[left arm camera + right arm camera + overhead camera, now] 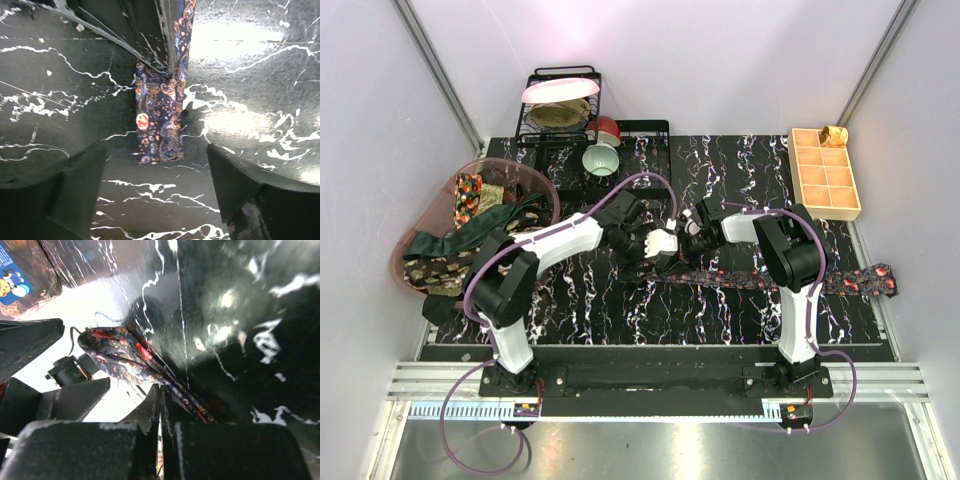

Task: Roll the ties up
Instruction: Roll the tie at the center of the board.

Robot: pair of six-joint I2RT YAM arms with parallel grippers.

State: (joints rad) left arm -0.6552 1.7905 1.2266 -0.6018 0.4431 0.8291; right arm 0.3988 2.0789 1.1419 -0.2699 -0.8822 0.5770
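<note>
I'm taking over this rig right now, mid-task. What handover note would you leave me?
Left pincer: open, empty, facing the tie's end.
Right pincer: shut on the dark patterned tie near its narrow end.
That tie lies stretched across the mat; other ties sit in the pink basket.
Done: end looped at the pincer, this tie not yet rolled.
Left: roll this tie, then the rest.

Overhead light glares off the glossy marbled mat (240, 45) in both wrist views; the right one is blurred, blown-out at left.
</note>
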